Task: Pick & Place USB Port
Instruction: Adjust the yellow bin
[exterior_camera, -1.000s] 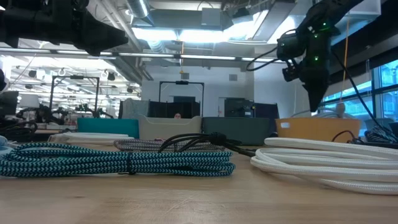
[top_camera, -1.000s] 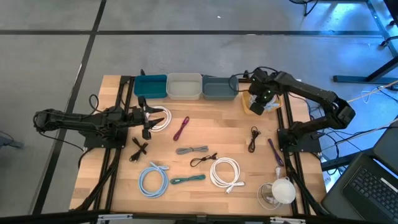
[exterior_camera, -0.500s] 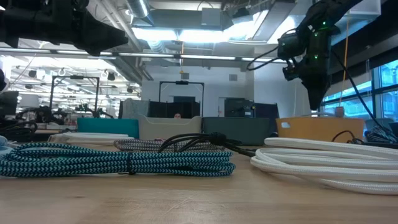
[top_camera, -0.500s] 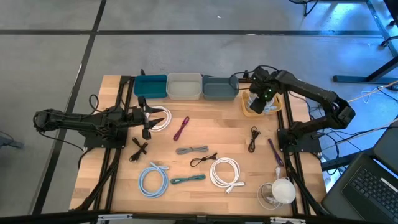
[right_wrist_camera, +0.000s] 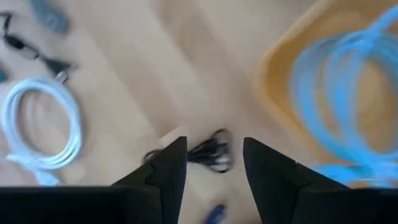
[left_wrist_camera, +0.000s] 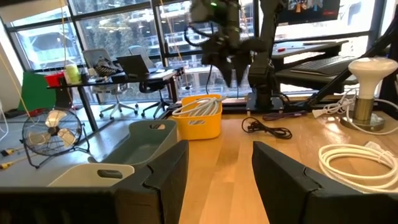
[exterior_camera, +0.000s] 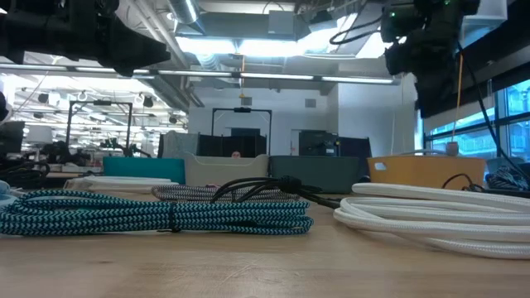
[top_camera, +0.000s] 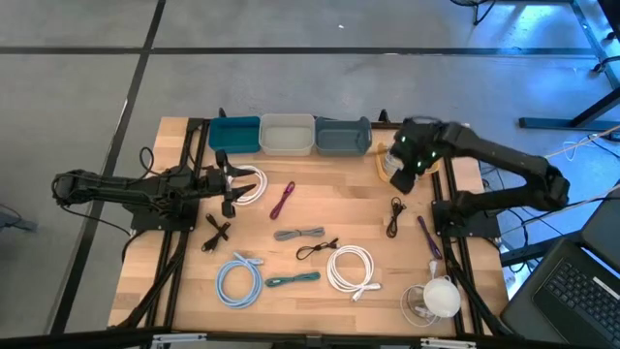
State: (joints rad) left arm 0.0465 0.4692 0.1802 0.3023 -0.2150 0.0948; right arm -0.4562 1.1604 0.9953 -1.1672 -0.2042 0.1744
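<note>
Coiled USB cables lie spread on the wooden table [top_camera: 339, 194]: white [top_camera: 351, 267], light blue [top_camera: 239, 281], teal [top_camera: 294, 280], grey [top_camera: 300, 234], purple [top_camera: 282, 201] and a small black one [top_camera: 395, 215]. A pale coil rests in the yellow bin [left_wrist_camera: 200, 115] at the far right. My right gripper [top_camera: 402, 174] hangs open and pointing steeply down beside that bin, over bare table just beyond the small black cable [right_wrist_camera: 211, 152], with nothing between its fingers [right_wrist_camera: 214, 146]. At the table's left my left gripper [top_camera: 235, 189] stands open and level next to a white coil [top_camera: 250, 186].
Three bins stand along the far edge: teal [top_camera: 234, 134], white [top_camera: 288, 134] and slate [top_camera: 342, 136]. A white mushroom-shaped lamp [top_camera: 441, 296] stands at the near right corner, a purple cable [top_camera: 428, 236] beside the right arm's base. Bare wood lies around the table's middle.
My right gripper has risen from over the yellow bin and swung toward the table's near edge, turning as it went, so that it now hangs beside the bin near the small black cable. Nothing on the table has moved.
</note>
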